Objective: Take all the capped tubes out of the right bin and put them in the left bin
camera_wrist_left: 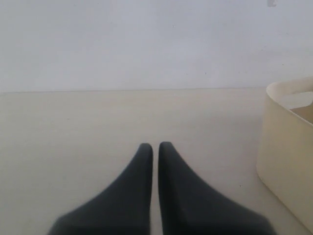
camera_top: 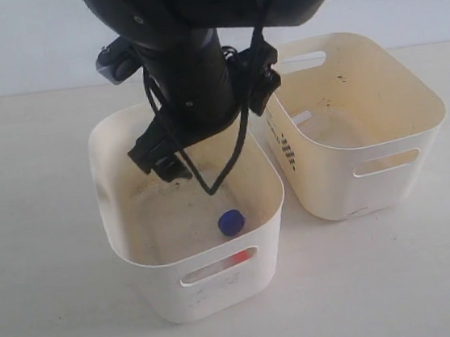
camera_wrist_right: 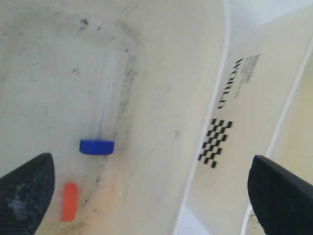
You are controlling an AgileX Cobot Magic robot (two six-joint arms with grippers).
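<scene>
Cream tabletop (camera_top: 47, 319) runs to a pale wall (camera_top: 15, 38). I see the left bin (camera_top: 162, 293) holding a blue-capped tube (camera_top: 230, 222), with the right bin (camera_top: 333, 193) just beside it. On the left wrist, the left gripper (camera_wrist_left: 155, 147) is pressed together above bare table. On the right wrist, the right gripper (camera_wrist_right: 151, 157) is spread wide over the smudged floor, with an orange-red cap (camera_wrist_right: 69, 200) near the blue.

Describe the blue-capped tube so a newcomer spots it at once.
Find the left bin, the plain-sided cream one the dark arm reaches into. On its speckled floor lies the blue-capped tube, clear-bodied. The blue cap sets it apart from the orange-red cap beside it.
</scene>
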